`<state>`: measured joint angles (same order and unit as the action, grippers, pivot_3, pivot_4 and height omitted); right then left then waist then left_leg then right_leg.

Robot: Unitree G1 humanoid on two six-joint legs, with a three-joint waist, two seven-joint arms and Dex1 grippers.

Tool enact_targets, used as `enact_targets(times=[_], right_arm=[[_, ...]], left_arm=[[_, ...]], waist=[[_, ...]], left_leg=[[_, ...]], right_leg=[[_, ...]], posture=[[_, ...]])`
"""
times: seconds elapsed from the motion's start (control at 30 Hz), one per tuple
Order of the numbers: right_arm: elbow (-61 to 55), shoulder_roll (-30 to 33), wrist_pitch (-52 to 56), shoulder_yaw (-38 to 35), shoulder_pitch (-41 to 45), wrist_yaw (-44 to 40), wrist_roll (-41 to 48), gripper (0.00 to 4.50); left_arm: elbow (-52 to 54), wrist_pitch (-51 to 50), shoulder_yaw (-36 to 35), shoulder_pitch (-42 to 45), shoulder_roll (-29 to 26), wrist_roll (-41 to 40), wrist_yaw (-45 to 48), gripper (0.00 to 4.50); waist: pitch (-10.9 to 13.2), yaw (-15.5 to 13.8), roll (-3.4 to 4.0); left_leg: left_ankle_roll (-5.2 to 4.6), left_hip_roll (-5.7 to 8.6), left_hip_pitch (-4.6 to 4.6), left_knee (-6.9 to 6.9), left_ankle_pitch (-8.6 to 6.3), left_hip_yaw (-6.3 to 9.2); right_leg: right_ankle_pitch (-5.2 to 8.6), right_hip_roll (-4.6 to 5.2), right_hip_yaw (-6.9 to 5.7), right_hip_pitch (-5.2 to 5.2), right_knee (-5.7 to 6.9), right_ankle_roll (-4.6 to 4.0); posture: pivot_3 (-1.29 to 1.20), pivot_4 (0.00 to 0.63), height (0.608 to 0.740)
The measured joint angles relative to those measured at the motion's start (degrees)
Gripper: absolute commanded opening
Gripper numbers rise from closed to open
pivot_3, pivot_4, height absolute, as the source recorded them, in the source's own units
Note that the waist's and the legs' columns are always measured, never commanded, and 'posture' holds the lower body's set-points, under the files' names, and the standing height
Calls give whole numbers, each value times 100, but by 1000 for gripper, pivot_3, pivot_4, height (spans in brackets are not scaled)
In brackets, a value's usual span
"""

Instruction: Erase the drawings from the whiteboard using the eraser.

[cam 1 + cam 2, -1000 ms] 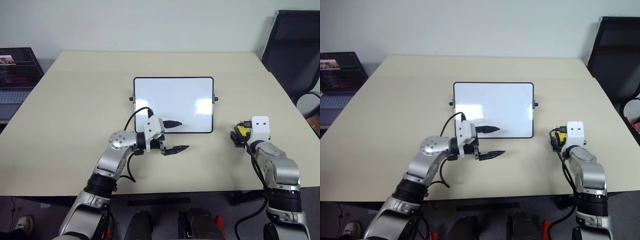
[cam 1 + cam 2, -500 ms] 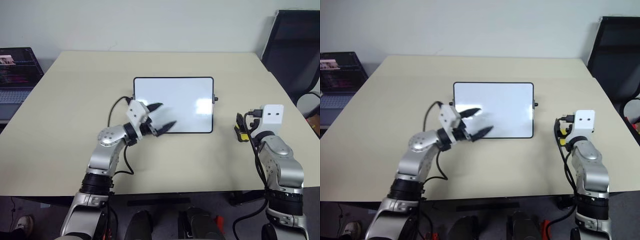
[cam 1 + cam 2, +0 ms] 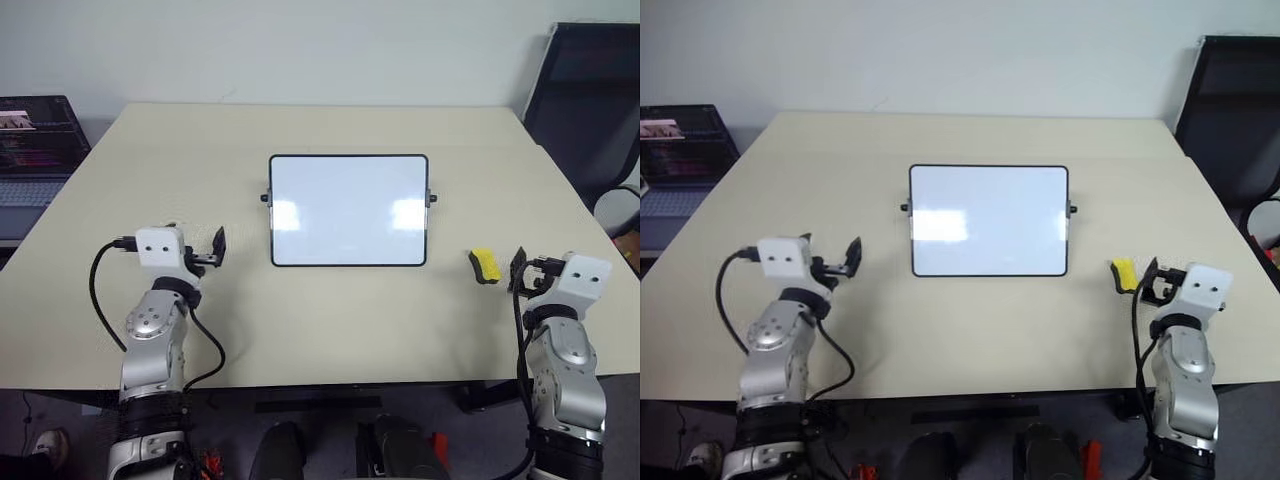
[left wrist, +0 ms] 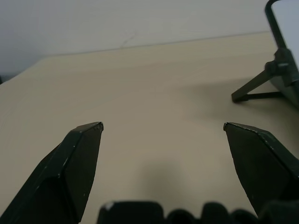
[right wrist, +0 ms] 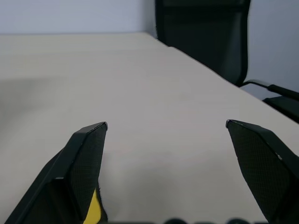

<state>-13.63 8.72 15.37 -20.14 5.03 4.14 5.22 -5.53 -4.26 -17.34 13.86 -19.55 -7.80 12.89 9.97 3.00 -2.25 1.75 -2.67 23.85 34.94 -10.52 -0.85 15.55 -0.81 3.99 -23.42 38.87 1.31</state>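
Head cameras: the whiteboard (image 3: 348, 210) stands propped up at mid-table, a glossy white rectangle with a thin black frame, rounded corners and a small black knob on each side edge; its surface reads blank, with only two soft glare patches and no marker strokes that I can make out. The table (image 3: 330, 320) is matte beige with a smooth top. The eraser (image 3: 485, 265), a small bright yellow block with a dark underside, rests on the table well to the right of the board, just beside the right gripper (image 3: 1151, 283) and apart from it. The left gripper (image 3: 217, 247) hovers left of the board, clear of its frame. A laptop (image 3: 35, 135) with a lit screen sits off the table's far left corner; a black chair (image 3: 585, 100) stands at the far right. Left wrist camera: the two black, wedge-shaped fingers (image 4: 74, 168) stand spread wide with nothing between them, bare beige table ahead, and the board's black edge and knob at the side. Right wrist camera: the fingers (image 5: 79, 163) are likewise spread and empty; a sliver of yellow eraser shows next to one finger, and the dark chair back stands beyond the table edge.
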Motion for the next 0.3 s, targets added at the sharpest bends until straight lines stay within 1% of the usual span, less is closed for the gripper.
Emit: enact_targets(times=[0.3], right_arm=[[442,-22,-140,214,34,85,-60,4458]], left_arm=[[873,-282,107,-367,33,2,-150,4500]], waist=[[-1,-8,-1]], left_leg=[[0,0,1,-3,0,-3]], right_leg=[[1,1,6,-1,-4,-1]], posture=[[0,150,740]])
